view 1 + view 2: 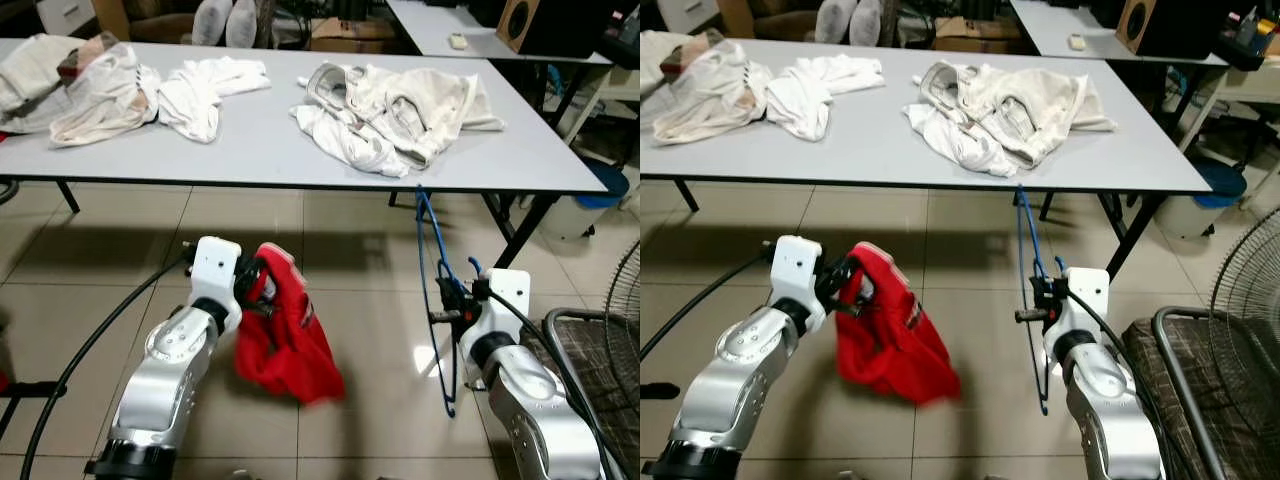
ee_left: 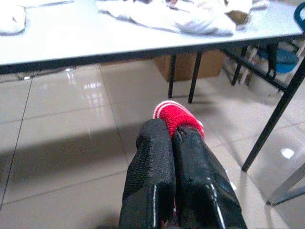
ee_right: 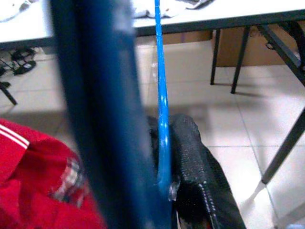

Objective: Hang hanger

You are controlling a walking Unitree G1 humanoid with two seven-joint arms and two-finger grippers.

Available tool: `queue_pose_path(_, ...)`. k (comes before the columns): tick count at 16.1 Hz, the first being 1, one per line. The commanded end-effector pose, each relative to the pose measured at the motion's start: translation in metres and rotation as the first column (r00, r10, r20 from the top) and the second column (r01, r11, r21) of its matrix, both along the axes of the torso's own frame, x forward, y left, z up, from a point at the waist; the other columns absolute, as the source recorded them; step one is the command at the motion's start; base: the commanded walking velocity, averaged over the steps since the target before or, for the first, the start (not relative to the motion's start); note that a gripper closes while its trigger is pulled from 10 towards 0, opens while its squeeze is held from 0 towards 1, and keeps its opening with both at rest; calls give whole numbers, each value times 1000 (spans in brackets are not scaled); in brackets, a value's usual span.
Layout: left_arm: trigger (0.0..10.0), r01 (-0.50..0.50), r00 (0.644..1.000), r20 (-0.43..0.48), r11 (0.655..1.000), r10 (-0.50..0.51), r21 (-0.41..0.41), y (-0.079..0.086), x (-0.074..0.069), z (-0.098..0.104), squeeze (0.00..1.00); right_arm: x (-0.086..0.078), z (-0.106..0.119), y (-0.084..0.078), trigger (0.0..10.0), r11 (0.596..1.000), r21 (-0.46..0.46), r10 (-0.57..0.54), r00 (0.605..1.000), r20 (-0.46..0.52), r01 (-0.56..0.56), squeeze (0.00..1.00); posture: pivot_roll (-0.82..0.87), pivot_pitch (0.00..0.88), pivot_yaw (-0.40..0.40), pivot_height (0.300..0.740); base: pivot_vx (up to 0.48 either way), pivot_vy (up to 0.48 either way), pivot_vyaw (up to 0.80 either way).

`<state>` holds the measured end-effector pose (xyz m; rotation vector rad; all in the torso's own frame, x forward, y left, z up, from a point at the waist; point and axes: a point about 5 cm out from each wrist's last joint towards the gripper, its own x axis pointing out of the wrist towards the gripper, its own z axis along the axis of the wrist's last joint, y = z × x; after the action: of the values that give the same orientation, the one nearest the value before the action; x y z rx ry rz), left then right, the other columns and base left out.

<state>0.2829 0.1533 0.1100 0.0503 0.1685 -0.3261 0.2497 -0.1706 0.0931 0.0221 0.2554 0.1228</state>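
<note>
A blue wire hanger [image 1: 432, 290] stands upright in front of the grey table [image 1: 250, 150], and my right gripper [image 1: 447, 296] is shut on it low at the right. In the right wrist view the hanger's blue wire [image 3: 163, 105] runs up past a black finger [image 3: 195, 167]. My left gripper [image 1: 262, 287] is shut on a red garment [image 1: 290, 345] that droops toward the tiled floor. The left wrist view has the two black fingers [image 2: 181, 176] pressed together with the red garment [image 2: 175, 114] poking out beyond the tips.
Several white garments [image 1: 395, 110] lie crumpled on the grey table. Black table legs [image 1: 520, 235] stand behind the hanger. A fan's wire grille [image 1: 625, 290] and a dark-seated chair [image 1: 600, 380] sit at the right. A black cable [image 1: 90, 350] curves along the left arm.
</note>
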Motion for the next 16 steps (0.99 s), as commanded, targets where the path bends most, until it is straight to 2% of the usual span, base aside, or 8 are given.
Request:
queue_pose_path(1, 10000, 4, 998, 67, 1000, -3, -15, -1, 4, 15, 0, 5, 7, -3, 10000, 1000, -7, 4, 999, 32, -3, 0, -57, 62, -27, 740, 0, 0, -775)
queue_pose_path(5, 10000, -8, 994, 112, 999, 13, -41, 9, 10, 32, 0, 8, 15, -1, 10000, 998, -47, 52, 997, 54, -49, 0, -67, 55, -30, 740, 301, 0, -800)
queue_pose_path(8, 10000, -13, 991, 135, 998, 20, -55, 9, 16, 41, 0, 9, 22, -1, 10000, 996, -58, 65, 995, 79, -61, 0, -80, 48, -23, 740, 338, 0, -800)
queue_pose_path(15, 10000, -35, 979, 197, 996, 51, -87, 9, 29, 61, 0, 11, 44, 3, 10000, 976, -72, 216, 964, 153, -208, 0, -84, 22, -33, 740, 348, 0, 0)
queue_pose_path(16, 10000, -49, 974, 217, 995, 66, -84, 11, 33, 69, 0, 13, 50, 4, 10000, 961, -111, 267, 951, 155, -252, 0, -81, 5, -46, 740, 368, 0, 800)
